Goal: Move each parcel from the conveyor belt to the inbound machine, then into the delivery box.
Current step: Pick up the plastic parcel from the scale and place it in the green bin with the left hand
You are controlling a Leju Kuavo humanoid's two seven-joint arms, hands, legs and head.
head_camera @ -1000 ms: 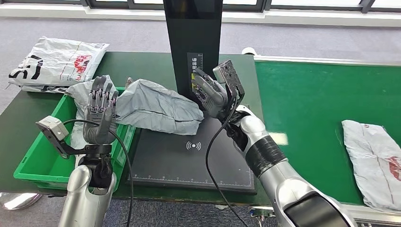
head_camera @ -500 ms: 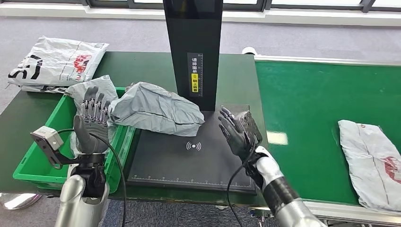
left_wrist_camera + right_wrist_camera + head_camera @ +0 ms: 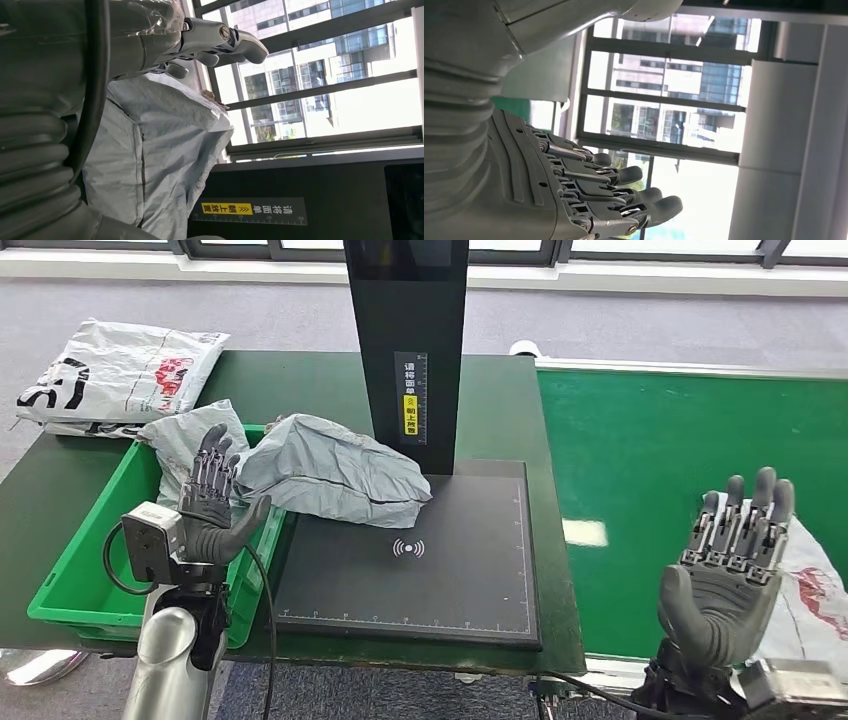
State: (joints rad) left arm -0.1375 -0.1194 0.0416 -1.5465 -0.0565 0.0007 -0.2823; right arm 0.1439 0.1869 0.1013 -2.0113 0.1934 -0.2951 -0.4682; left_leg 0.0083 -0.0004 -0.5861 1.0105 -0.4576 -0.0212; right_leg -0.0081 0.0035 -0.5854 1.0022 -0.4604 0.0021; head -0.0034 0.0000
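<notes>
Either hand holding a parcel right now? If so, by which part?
Nothing is held. The left hand is open beside the grey parcel; the right hand is open, raised over the conveyor belt.

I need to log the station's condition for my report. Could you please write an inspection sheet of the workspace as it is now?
Surface: dark green table beside the green conveyor belt.
Job's things: grey parcel lies partly on the inbound machine's black pad, partly over the green delivery box; a white parcel waits on the belt.
Clutter: white printed bags at the table's far left corner.
Hands: left hand open, beside the grey parcel; right hand open, raised before the white parcel.
Cables: black cable along the left arm.
Surroundings: grey floor, windows behind.
</notes>
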